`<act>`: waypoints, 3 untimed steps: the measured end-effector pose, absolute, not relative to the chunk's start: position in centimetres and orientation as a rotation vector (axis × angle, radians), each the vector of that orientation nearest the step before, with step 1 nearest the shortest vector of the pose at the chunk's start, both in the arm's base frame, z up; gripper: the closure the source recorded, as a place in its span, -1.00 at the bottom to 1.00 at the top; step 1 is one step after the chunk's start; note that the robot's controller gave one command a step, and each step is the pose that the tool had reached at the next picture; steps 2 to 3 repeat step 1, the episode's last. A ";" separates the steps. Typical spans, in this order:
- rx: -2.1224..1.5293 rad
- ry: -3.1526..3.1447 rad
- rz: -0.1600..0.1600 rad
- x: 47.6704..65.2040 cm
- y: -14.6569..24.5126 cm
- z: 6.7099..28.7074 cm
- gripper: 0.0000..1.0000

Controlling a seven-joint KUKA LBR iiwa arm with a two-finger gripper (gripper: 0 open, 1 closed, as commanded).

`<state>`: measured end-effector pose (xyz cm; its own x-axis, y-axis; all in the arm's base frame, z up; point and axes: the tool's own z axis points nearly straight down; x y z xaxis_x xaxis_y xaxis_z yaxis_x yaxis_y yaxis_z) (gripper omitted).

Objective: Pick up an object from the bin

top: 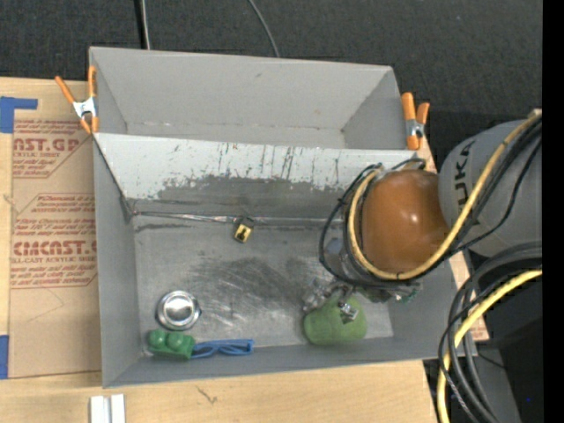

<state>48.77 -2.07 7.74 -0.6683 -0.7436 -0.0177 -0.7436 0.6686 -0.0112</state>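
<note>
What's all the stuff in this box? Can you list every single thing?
bin: one, grey metal, holding everything
small block: one, yellow and black, by the back wall
round cap: one, shiny silver, front left
knobbly toy: one, green, front left corner
strip: one, blue, front wall, beside the knobbly toy
lump: one, green, front right
gripper: one, dark, just above the lump
wrist cover: one, orange, ringed by cables

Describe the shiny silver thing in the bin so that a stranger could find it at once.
Look into the grey bin and go to the floor's lower left corner in the camera view. A round silver cap lies there, just above a small green toy and a blue strip. It alone is shiny and metallic; its neighbours are coloured and dull.
</note>
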 end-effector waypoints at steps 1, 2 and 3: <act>-1.276 2.864 -0.003 48.9 -1.9 14.1 1.00; -1.276 2.864 -0.003 48.9 -1.9 14.1 1.00; -1.276 2.864 -0.003 48.9 -1.9 14.1 1.00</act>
